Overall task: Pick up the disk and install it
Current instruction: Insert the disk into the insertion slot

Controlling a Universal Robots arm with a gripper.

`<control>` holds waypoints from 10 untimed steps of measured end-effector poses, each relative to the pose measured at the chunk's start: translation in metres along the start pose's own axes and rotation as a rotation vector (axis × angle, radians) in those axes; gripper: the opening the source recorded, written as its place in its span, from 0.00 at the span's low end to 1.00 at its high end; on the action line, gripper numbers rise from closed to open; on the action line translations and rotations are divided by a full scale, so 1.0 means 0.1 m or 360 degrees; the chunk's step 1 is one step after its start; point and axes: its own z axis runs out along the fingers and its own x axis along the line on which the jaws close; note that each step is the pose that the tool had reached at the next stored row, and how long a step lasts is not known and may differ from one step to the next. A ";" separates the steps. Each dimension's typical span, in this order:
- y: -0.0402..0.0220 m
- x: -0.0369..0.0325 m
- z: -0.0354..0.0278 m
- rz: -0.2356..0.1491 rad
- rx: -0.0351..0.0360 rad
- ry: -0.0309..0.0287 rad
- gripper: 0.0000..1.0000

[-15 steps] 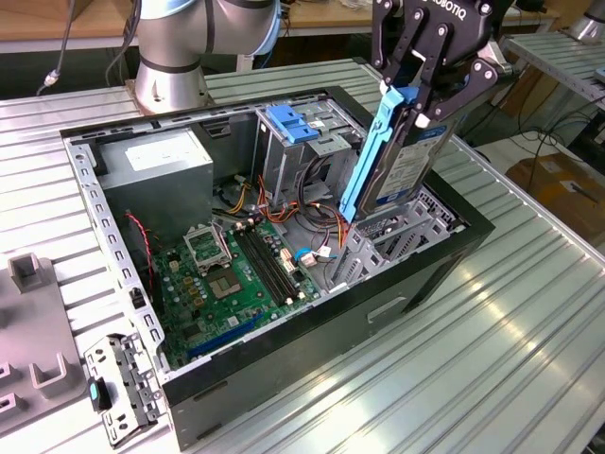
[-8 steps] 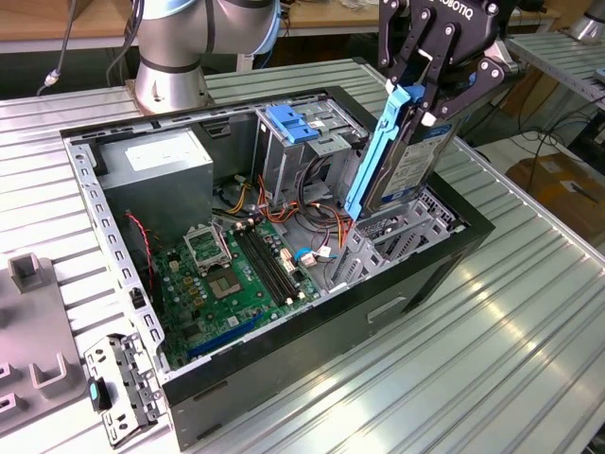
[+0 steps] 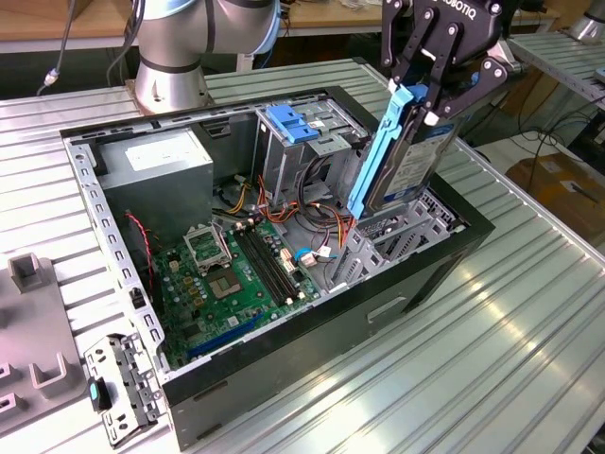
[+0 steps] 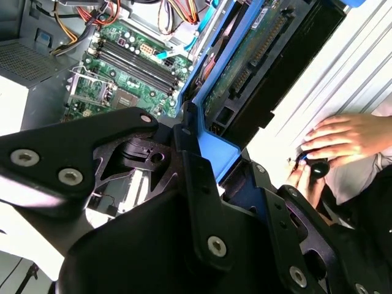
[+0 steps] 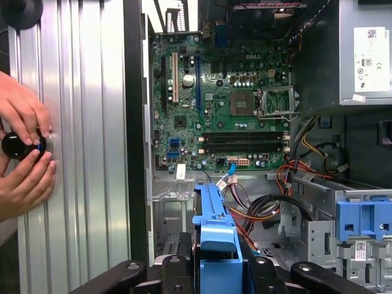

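Note:
My gripper [image 3: 427, 96] is shut on the top end of the disk [image 3: 408, 156], a dark hard drive in a bright blue carrier rail. The disk hangs upright and slightly tilted, its lower end dipping into the open computer case [image 3: 284, 364] at the exterior view's right, above the metal bay [image 3: 416, 222]. In the second wrist view the disk's green underside [image 4: 257, 52] runs away from the gripper [image 4: 220, 165]. The first wrist view shows the blue rail [image 5: 214, 226] edge-on between the black fingers [image 5: 173, 269].
Inside the case lie the green motherboard [image 3: 227, 279], a grey power supply [image 3: 156, 165], a drive cage with a pale-blue latch plate [image 3: 288, 123] and coloured cables [image 3: 307, 222]. A person's hands [image 5: 24, 147] hold a black knob on the ribbed table beside the case. A loose metal bracket [image 3: 118, 383] lies nearby.

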 end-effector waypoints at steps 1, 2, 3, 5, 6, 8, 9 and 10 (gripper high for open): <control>-0.024 -0.001 0.001 0.0000 0.0000 -0.00001 0.37; -0.045 -0.001 0.002 0.0000 0.0000 0.00001 0.37; -0.053 -0.001 0.003 0.0000 0.0000 0.00002 0.37; -0.054 -0.001 0.003 0.0000 0.0000 0.00005 0.37; -0.054 -0.001 0.003 0.0000 0.0000 0.00003 0.37; -0.055 -0.001 0.004 0.0000 0.0000 0.00002 0.37; -0.055 -0.001 0.005 0.0000 0.0000 0.00000 0.37; -0.055 0.003 0.006 0.0000 0.0000 -0.00004 0.37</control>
